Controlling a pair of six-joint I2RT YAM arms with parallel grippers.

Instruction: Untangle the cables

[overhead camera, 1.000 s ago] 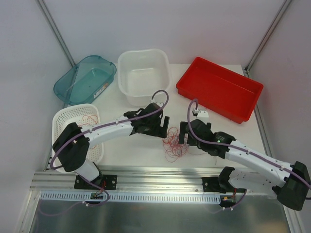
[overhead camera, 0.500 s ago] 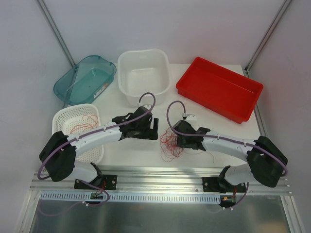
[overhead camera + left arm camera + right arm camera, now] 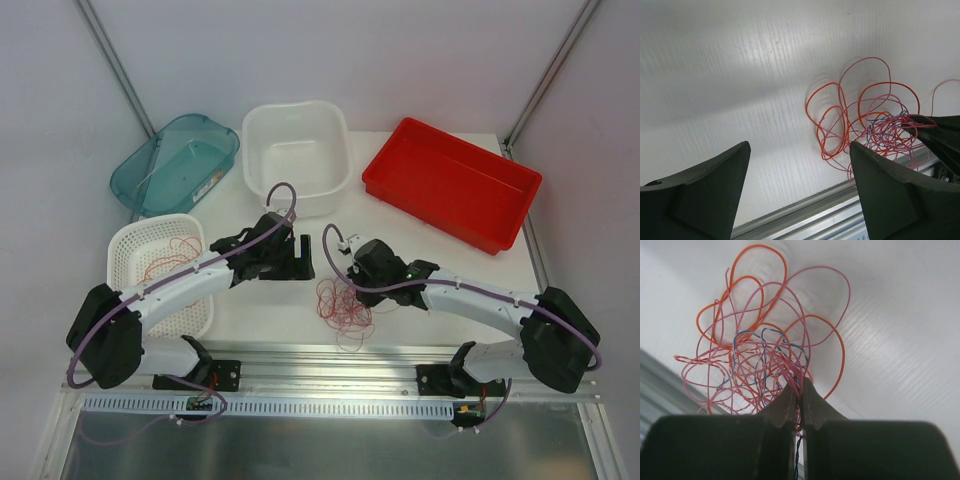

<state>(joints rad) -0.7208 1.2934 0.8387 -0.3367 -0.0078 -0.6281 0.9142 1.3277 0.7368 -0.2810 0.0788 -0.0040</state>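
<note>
The cables are a loose tangle of thin red, orange, pink and blue wires on the white table near its front edge. My right gripper is at the tangle's right side. In the right wrist view it is shut on a few pink and blue strands, with the rest of the cables fanning out ahead. My left gripper hovers left of the tangle, apart from it. In the left wrist view it is open and empty, the cables lying ahead to the right.
A white lattice basket at the left holds more red wire loops. Along the back stand a teal bin, a white tub and a red tray. An aluminium rail borders the front.
My right gripper has swung left to the tangle and shut on its strands, dragging the tangle left. My left arm has drawn back to the left, still open.
</note>
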